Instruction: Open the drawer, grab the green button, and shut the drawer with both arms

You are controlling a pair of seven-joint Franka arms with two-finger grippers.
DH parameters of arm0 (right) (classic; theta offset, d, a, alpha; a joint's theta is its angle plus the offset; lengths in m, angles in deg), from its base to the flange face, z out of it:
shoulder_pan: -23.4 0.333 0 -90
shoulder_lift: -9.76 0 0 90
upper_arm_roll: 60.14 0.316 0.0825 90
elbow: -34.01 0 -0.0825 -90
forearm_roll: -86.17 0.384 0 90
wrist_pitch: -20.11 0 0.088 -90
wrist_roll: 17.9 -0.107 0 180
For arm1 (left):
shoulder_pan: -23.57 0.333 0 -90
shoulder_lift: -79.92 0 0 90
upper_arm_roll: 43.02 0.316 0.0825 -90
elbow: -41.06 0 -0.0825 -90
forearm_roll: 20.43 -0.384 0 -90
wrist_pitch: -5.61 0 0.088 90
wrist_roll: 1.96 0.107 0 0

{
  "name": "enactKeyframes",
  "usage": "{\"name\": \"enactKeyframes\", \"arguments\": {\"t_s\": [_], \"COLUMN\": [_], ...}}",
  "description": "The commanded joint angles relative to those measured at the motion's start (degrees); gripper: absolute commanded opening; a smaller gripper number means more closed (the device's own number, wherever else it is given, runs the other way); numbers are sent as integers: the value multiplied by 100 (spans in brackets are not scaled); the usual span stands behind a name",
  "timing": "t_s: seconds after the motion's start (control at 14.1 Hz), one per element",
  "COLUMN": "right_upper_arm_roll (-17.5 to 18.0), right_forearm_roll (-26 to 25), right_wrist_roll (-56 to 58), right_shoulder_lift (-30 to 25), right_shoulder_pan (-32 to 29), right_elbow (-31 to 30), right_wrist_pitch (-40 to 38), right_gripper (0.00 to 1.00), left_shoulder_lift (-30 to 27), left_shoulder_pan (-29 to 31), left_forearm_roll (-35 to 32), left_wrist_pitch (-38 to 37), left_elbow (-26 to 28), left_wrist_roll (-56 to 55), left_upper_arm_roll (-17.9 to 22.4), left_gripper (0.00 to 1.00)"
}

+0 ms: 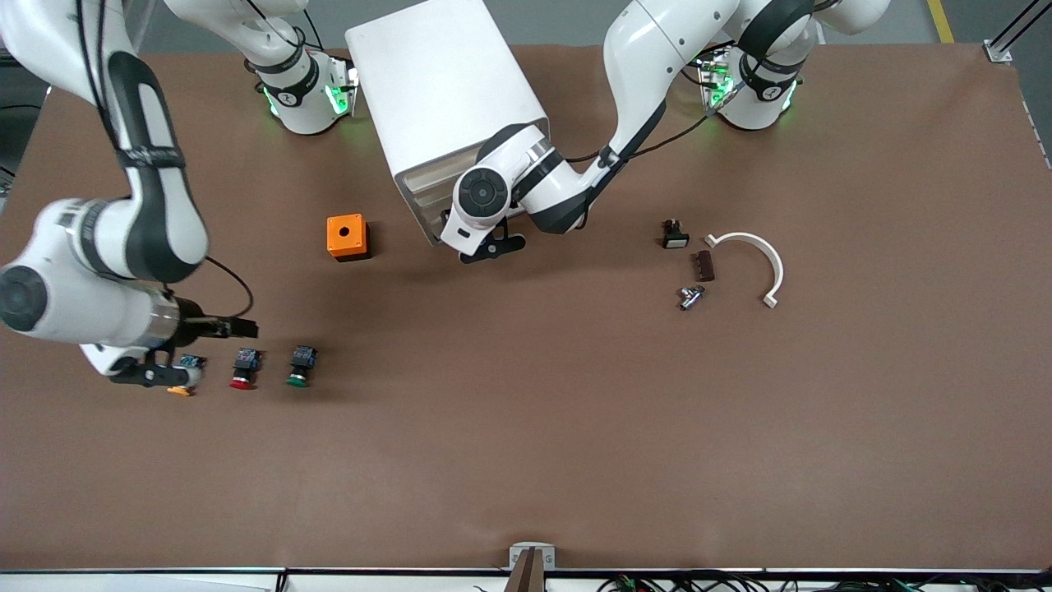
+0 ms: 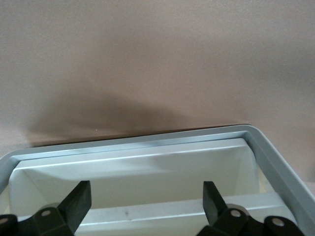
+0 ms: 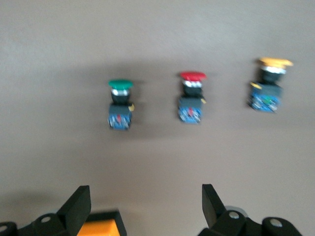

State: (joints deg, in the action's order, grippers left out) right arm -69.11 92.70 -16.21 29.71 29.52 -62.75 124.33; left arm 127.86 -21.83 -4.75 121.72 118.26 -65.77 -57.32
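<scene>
The green-capped button (image 1: 299, 366) lies on the brown table in a row with a red-capped one (image 1: 244, 368) and an orange-capped one (image 1: 184, 376). It also shows in the right wrist view (image 3: 120, 103). My right gripper (image 1: 152, 376) (image 3: 146, 192) is open and empty, up in the air over the table by this row. The white cabinet (image 1: 444, 90) stands between the arms' bases. My left gripper (image 1: 491, 247) (image 2: 146, 189) is open at the cabinet's front, its fingers over a white drawer (image 2: 138, 172). I cannot tell how far out the drawer is.
An orange box (image 1: 347, 237) (image 3: 101, 228) sits beside the cabinet toward the right arm's end. Toward the left arm's end lie a white curved piece (image 1: 760, 259), a small black part (image 1: 675, 236), a brown piece (image 1: 704, 265) and a metal part (image 1: 690, 298).
</scene>
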Motion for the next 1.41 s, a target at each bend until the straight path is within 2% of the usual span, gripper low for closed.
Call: {"name": "enactKeyframes", "arguments": {"t_s": [0.0, 0.14, 0.35, 0.78, 0.99, 1.34], "right_upper_arm_roll": [-60, -114, -97, -70, -61, -105], "right_forearm_roll": [-231, -327, -740, -636, -653, -644], "right_wrist_roll": [-19, -1, 42, 16, 52, 25], "right_shoulder_lift": [-543, -764, -826, -826, -791, -808], "right_shoulder_pan": [-58, -58, -58, -67, -23, -85], "right_elbow": [331, 595, 886, 1018, 1684, 2107], "right_wrist_pitch": [-1041, -1622, -2159, -2152, -2248, -2774], "right_gripper": [100, 100, 100, 100, 100, 100], "left_shoulder_lift": [-73, -126, -301, -591, -749, -916], "left_shoulder_pan": [162, 460, 953, 1674, 1920, 2324], "left_forearm_roll": [112, 94, 85, 76, 85, 76], "left_wrist_pitch": [25, 25, -10, -45, -62, -229], "left_elbow": [-29, -38, -29, -21, 14, 23], "left_wrist_roll": [52, 61, 52, 44, 44, 61], "left_upper_arm_roll": [59, 59, 59, 67, 67, 50], "left_gripper": [100, 100, 100, 100, 100, 100]}}
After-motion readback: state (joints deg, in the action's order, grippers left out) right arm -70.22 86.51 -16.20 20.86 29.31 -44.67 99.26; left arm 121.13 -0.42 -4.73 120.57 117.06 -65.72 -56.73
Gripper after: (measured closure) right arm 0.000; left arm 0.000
